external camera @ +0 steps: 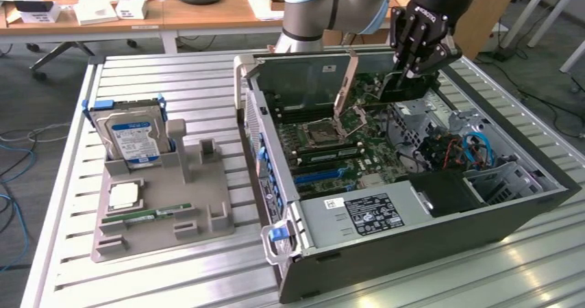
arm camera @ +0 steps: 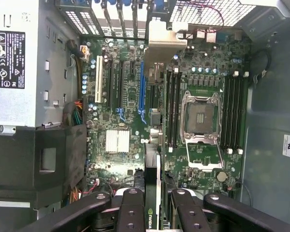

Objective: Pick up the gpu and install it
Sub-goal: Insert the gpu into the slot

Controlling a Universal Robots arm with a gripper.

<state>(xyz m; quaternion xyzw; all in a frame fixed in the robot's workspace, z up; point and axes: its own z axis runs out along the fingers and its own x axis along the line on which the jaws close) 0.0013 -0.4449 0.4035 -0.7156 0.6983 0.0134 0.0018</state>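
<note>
**A:** What has the gripper (external camera: 416,68) got?

**B:** The gpu (external camera: 402,90). The jaws are drawn partway in and pinch the black card, one finger against each flat face. The card hangs upright below them.

**A:** And from the wrist view?

**B:** There the gripper (arm camera: 157,195) looks straight down the card's thin edge. The gpu (arm camera: 152,164) stands edge-on between the black fingers (arm camera: 132,208), with a green logo on it near the pads.

**A:** Where is it relative to the machine?

**B:** It's inside the open computer case (external camera: 512,209), over the motherboard (external camera: 343,154), at the end far from the power supply (external camera: 361,212). I can't tell whether its lower edge touches the board.

**A:** What lies beneath it?

**B:** The motherboard (arm camera: 125,111). The card runs parallel to the long blue expansion slot (arm camera: 142,92), just off its line toward the CPU socket (arm camera: 200,118), which lies open.

**A:** Anything else about?

**B:** On the slatted metal table (external camera: 183,280), to the exterior view's left of the case, sits a grey holder (external camera: 205,215). A hard drive (external camera: 133,137) stands upright in it. A processor chip (external camera: 123,197) and a green memory stick (external camera: 146,214) lie flat on it. All three are well apart from the gripper.
</note>
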